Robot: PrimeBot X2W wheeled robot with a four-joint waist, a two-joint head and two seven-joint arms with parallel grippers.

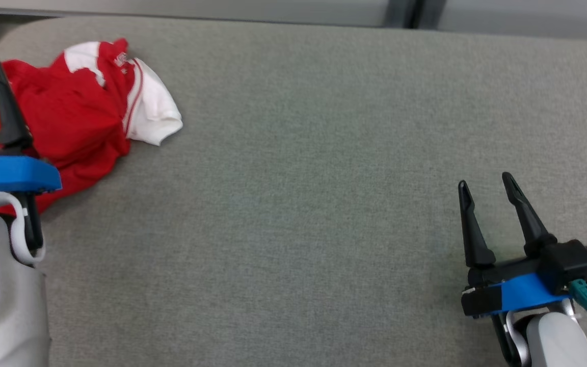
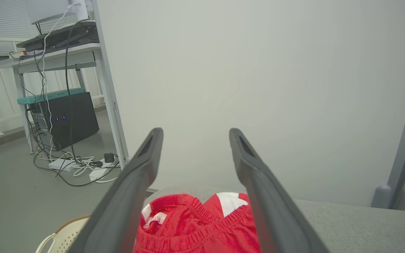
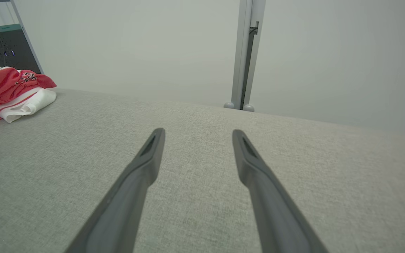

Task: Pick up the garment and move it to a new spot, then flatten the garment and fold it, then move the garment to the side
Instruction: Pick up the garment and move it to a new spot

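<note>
L gripper (image 2: 195, 133): fingers spread wide, nothing pinched btwn them. In the left wrist view the garment (image 1: 69, 117) sits low btwn the two fingers, its ribbed red elastic edge nearest the cam. I can't tell whether the fingers touch the cloth or hang just above it. In the head view one L finger crosses the garment's left edge.

R gripper (image 1: 485, 181): also open, empty, over bare grey fabric surface (image 1: 298, 178), well apart from the garment.

The garment is red w/ white panels. It's crumpled in a heap at the far-left corner of the surface, close to the edge. A pale basket (image 2: 62, 235) sits beyond that edge, lower down.

Risks as I see them:
- If I close on the top layer only, the heap would unroll and drag instead of lifting clean.
- If I go too deep, the fingertips would bite the surface cover along w/ the cloth.
- A sideways nudge could push the heap off the edge twd the basket or floor, since it lies so near the corner.
- A finger could snag in the elastic band.
- The R arm is too far off to help, so a one-handed lift would prob hang bunched, making flattening harder.

Count: 1 garment, 2 grippers w/ 2 fingers each, 1 grey surface, 1 basket, 1 dark PC box (image 2: 72, 119) under a desk.
</note>
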